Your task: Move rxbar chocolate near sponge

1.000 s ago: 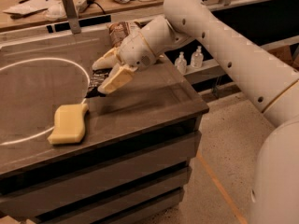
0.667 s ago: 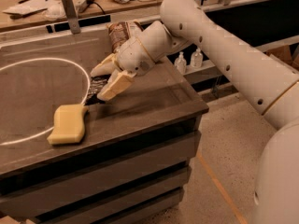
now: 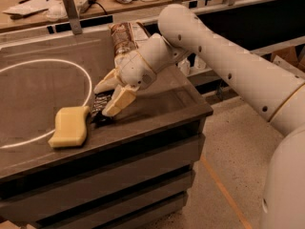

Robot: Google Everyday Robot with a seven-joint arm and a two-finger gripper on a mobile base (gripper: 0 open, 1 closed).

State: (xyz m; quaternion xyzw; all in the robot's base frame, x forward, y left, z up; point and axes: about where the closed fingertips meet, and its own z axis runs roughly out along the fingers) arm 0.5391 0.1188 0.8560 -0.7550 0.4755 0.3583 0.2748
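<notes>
The rxbar chocolate [image 3: 99, 109] is a small flat black wrapper on the dark tabletop, just right of the sponge. The sponge [image 3: 70, 126] is a pale yellow wavy block lying flat near the table's front edge, on the white circle line. My gripper [image 3: 103, 102] reaches down from the right. Its two cream fingers [image 3: 120, 100] straddle the bar and are opening to let it go. The far end of the bar is hidden under the fingers. A narrow gap shows between bar and sponge.
A brown-and-white chip bag [image 3: 125, 38] lies at the table's back, behind my wrist. A white circle [image 3: 88, 82] is marked on the tabletop [image 3: 38, 87]. The table's right edge [image 3: 202, 106] drops to the floor. A cluttered bench stands behind.
My gripper has moved down and toward the table's front with the black bar in it, bringing the bar close to the sponge's right side. The sponge has not moved.
</notes>
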